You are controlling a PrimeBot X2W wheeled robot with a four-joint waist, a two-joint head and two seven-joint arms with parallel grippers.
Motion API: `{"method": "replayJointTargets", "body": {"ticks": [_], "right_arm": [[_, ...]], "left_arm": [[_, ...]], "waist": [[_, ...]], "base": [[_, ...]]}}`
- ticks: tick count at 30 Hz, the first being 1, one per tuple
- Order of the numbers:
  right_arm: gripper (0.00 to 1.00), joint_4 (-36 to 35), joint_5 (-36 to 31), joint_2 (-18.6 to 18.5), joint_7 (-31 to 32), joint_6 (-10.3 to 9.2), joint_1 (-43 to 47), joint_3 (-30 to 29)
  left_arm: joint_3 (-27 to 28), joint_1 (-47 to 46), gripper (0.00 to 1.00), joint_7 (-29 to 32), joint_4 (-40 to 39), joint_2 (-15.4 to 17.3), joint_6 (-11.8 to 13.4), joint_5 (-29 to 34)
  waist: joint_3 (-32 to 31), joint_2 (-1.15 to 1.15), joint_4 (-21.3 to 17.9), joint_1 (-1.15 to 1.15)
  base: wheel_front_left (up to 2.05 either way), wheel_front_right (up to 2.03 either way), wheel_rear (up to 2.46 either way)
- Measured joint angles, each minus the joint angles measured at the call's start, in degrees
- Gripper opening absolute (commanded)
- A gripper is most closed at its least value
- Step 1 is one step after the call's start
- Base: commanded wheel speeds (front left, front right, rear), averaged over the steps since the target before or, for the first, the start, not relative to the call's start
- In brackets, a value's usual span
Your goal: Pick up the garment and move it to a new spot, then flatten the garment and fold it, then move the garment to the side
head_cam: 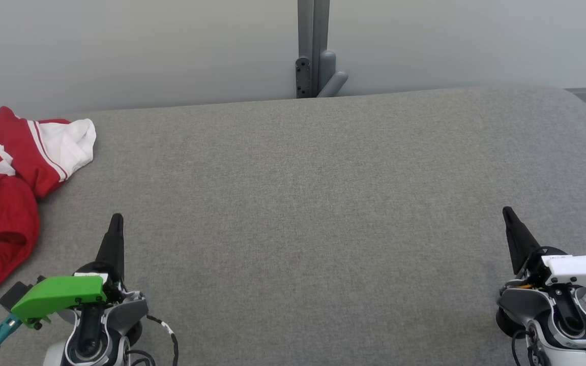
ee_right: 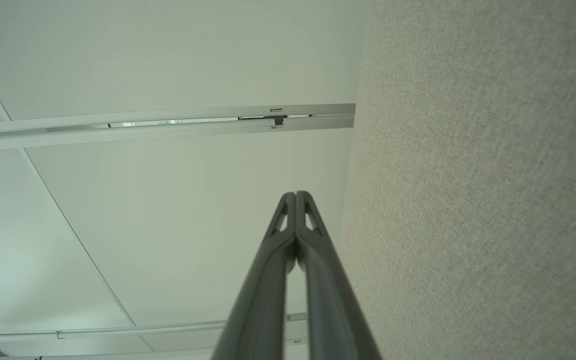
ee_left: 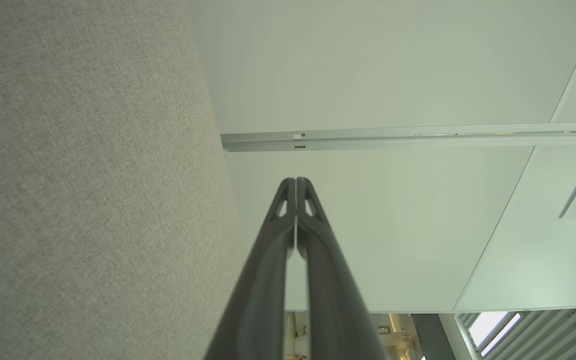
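Both the left gripper and right gripper point forward, closed, empty.

Bright, even, diffuse light, faint soft shadows, head view sharp, wrist views greenish, wide-angle bending at edges

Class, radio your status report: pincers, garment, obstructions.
Left pincer, right pincer shut, empty. Crumpled red-and-white fabric garment lies left on grey fabric-covered table. Nothing blocking.

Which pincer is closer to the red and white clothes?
Left. The left pincer sits just beside the red and white garment, on its right, not touching. The right pincer is far off across the grey surface.
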Motion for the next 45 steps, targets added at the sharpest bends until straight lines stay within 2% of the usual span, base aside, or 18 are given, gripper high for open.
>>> {"method": "replayJointTargets", "body": {"ticks": [8,9,15,26,36,45], "right_arm": [[0.00,0.00,0.00,0.00,0.00,0.00,0.00,0.00],[1.00,0.20,0.00,0.04,0.00,0.00,0.11,0.02],[1.00,2.92,0.00,1.12,-0.21,-0.02,3.19,0.35],[1.00,1.92,-1.85,1.12,-3.31,-0.02,3.87,1.87],[1.00,-1.48,-9.02,1.05,-6.09,-0.02,4.75,1.82],[1.00,-5.71,-19.51,0.91,-8.38,-0.02,5.76,2.60]], "left_arm": [[0.00,0.00,0.00,0.00,0.00,0.00,0.00,0.00],[-0.03,0.13,1.00,-0.01,0.21,-0.03,0.02,0.00],[-0.36,3.61,1.00,-0.19,2.89,-0.53,0.18,0.00],[-1.96,4.59,1.00,-2.71,0.86,-0.55,0.18,2.07],[-2.81,5.31,1.00,-5.04,-2.77,-0.53,1.09,10.13],[-4.37,5.81,1.00,-6.84,-6.77,-0.49,2.98,19.40]], "waist": [[0.00,0.00,0.00,0.00],[0.00,0.00,0.00,0.00],[0.00,0.00,0.00,0.00],[-0.01,0.00,0.01,0.00],[-0.02,0.01,0.05,0.00],[0.01,0.01,0.10,0.00]], "base": [[0.00,0.00,0.00],[0.00,0.00,0.00],[0.00,0.00,0.00],[0.00,0.00,0.00],[0.00,0.00,0.00],[0.00,0.00,0.00]]}}
